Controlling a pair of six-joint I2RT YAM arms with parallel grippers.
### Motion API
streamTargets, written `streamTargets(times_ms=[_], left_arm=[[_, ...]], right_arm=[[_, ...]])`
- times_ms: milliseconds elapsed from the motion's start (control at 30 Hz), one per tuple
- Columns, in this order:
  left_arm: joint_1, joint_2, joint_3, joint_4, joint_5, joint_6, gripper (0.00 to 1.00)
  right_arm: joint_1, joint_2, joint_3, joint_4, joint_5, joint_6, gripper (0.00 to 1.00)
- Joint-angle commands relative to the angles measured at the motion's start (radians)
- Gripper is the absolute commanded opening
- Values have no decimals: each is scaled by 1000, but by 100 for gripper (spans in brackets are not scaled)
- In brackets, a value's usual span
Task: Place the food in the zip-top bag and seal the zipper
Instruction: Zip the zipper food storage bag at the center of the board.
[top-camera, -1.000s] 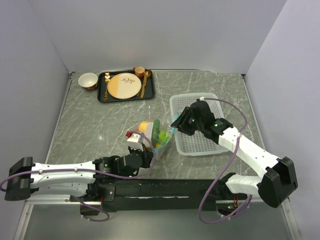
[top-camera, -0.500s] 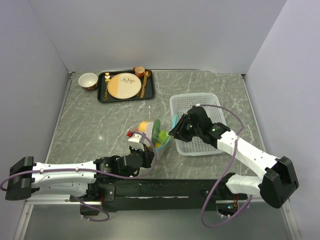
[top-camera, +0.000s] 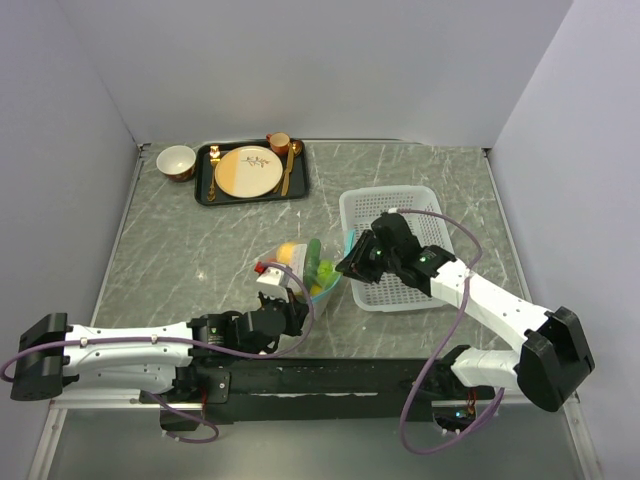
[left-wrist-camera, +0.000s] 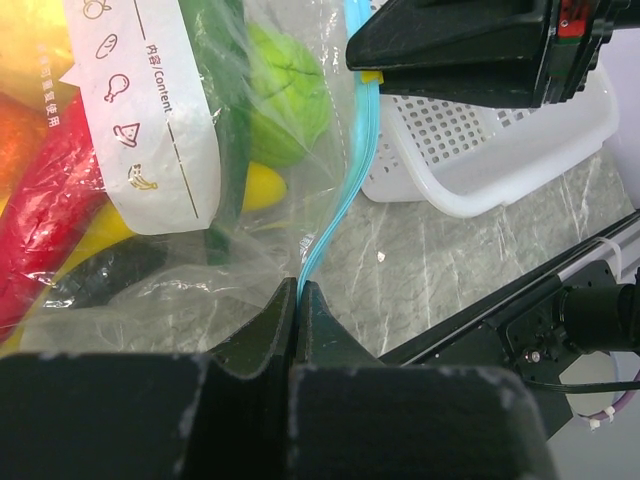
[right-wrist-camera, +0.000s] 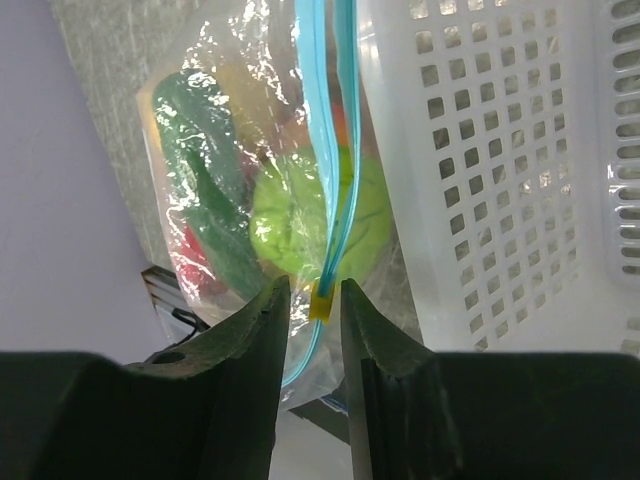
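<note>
Both grippers now work the same teal strip. The left gripper (left-wrist-camera: 300, 290) is pressed together on the near end of the zipper (right-wrist-camera: 325, 120), pinching it just as it did a second ago. The right gripper (right-wrist-camera: 315, 292) is what changes. Over the last second it comes from above the white basket (top-camera: 392, 196) toward the zip-top bag (top-camera: 300, 272) and narrows its jaws. They stand a sliver apart on either side of the small yellow slider (right-wrist-camera: 320, 300) on the strip and are not yet clamped on it.

The bag sits on the bench (top-camera: 200, 250) between the arms, just beside the basket's left wall, with its mouth edge turned to the basket. Inside it show the lime-green ball (right-wrist-camera: 290, 215), green cucumber (right-wrist-camera: 200, 160) and red chilli (left-wrist-camera: 50, 200). No food lies loose in view, so the loading looks finished.

Sealing therefore seems the step in hand. With one end anchored, the right gripper needs only to finish closing on the slider and draw it along the strip. A slip off that small tab seems the main risk.
</note>
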Motion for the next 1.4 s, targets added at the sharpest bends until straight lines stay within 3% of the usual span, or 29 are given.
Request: streamTargets(times_ms=[0, 67, 300, 1367], left_arm=[[-4, -24, 22, 26, -32, 8, 1], [-4, -28, 19, 26, -33, 6, 1], [-4, -30, 16, 18, -27, 4, 1], [-23, -157, -30, -198, -82, -180, 1]], right_arm=[[6, 2, 3, 31, -4, 0, 34], [7, 3, -2, 37, -4, 0, 32], [7, -3, 0, 37, 2, -2, 6], [-88, 51, 155, -7, 90, -115, 5]])
